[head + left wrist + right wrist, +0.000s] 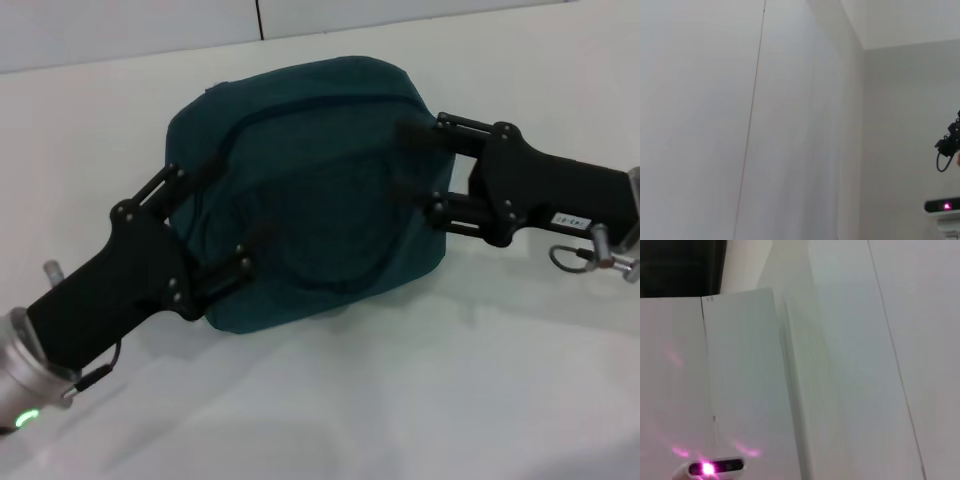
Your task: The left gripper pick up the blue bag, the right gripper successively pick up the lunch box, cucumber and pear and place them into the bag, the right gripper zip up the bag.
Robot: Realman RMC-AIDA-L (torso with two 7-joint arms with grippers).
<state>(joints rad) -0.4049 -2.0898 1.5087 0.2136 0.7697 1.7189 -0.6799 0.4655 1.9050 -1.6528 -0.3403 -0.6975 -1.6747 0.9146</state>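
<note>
The blue bag (310, 120) lies on the white table in the middle of the head view, with its handles lying flat on its upper face. My left gripper (235, 200) reaches in from the lower left. It is open, its fingers spread wide over the bag's left side. My right gripper (410, 165), the claw with the white label, comes in from the right. It is open too, its fingertips spread against the bag's right side. The lunch box, cucumber and pear are out of view. Neither wrist view shows the bag or any fingers.
The white table (400, 400) stretches all around the bag, with a wall seam at the back. Both wrist views show mostly pale wall panels. Each also holds a black-faced device with a pink light (945, 206) (707, 468).
</note>
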